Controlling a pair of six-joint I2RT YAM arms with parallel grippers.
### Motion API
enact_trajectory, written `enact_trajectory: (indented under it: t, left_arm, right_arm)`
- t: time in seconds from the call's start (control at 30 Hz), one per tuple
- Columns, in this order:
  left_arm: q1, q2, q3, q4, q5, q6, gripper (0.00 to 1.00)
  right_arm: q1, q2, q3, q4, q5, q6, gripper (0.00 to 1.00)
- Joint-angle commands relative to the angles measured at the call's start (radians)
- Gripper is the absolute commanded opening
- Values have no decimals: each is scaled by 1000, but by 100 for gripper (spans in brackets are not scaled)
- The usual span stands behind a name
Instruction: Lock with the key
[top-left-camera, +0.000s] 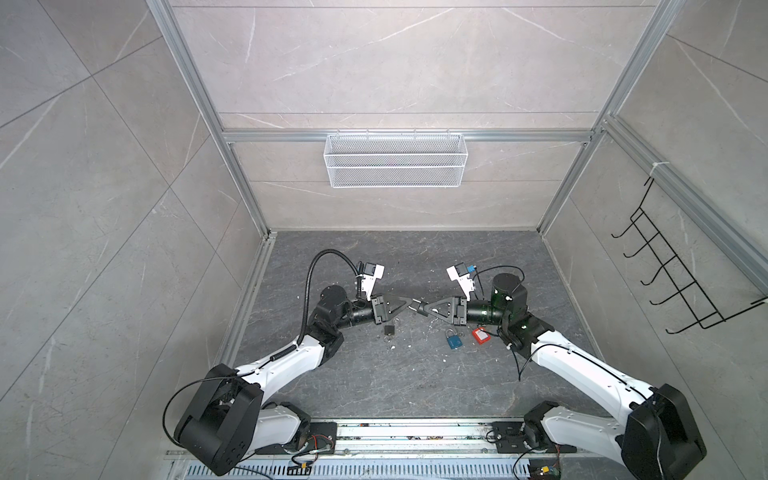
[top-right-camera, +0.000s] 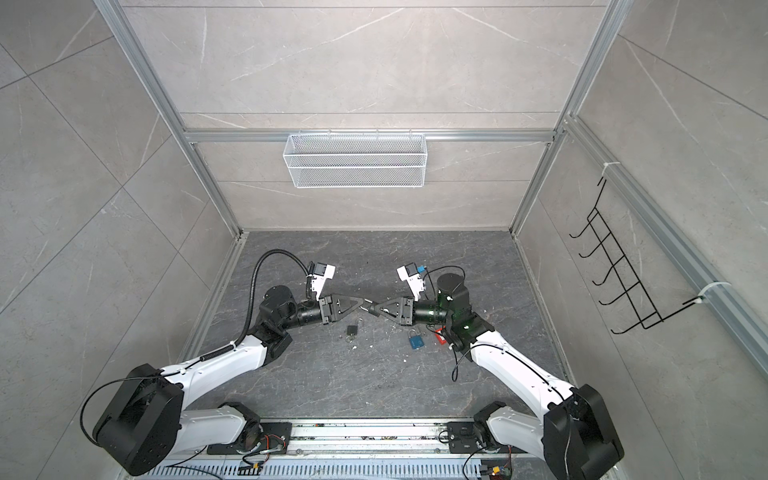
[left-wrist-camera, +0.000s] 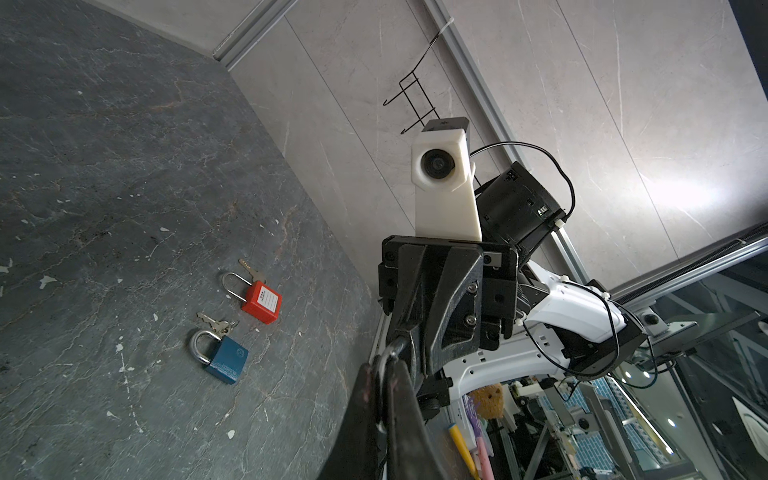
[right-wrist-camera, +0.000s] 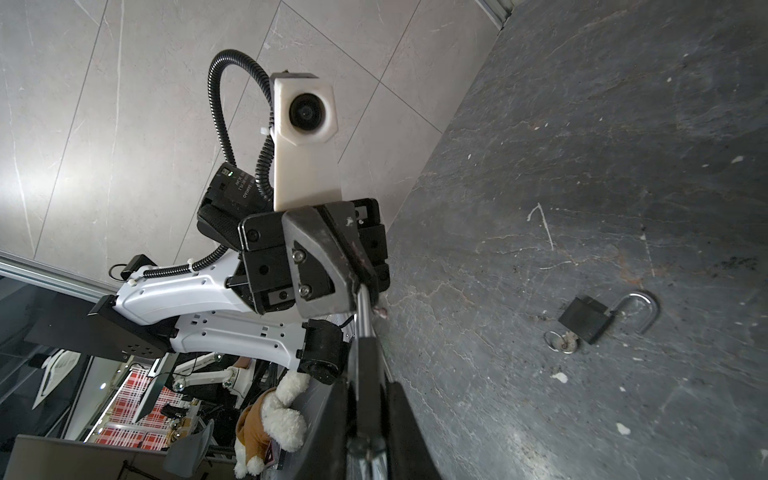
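The two arms meet nose to nose above the middle of the dark stone counter (top-left-camera: 374, 374). The left tool (top-left-camera: 412, 302) and the right tool (top-left-camera: 420, 309) almost touch at their tips. Between them hangs a held padlock (right-wrist-camera: 365, 374), clear of the counter. The right tool is clamped on its dark body, and the left tool is closed tight on the silver shackle that sticks out of it. In both top views this lock shows only as a small glint between the tips. A bit of silver metal shows at the body's far end, deep in the right tool, but whether it is a key cannot be told.

Three more locks lie on the counter below:
- A black padlock (right-wrist-camera: 584, 318) lies under the left tool with its shackle swung open and a ringed key (right-wrist-camera: 561, 343) at its base.
- A blue padlock (left-wrist-camera: 226, 359) lies below the right tool, with keys just beside its shackle.
- A red padlock (left-wrist-camera: 262, 301) lies near the blue one, towards the right arm, also with a key close by.

A white wire basket (top-left-camera: 395, 166) hangs on the back wall.
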Motion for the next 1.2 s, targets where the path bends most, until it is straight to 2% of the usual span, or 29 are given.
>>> enact_trajectory:
  t: [0.0,0.87,1.17]
  left_arm:
    - [-7,5,1,129,62,-32,0]
    - [-108,87,31,202,115,-18,0]
    - [-136,75,41,176,153,11,0]
  right_arm:
    - [-1,23,31,19,18,-30,0]
    - [-1,91,60,147,18,31,0]
    - [-1,134,83,162,26,32,0]
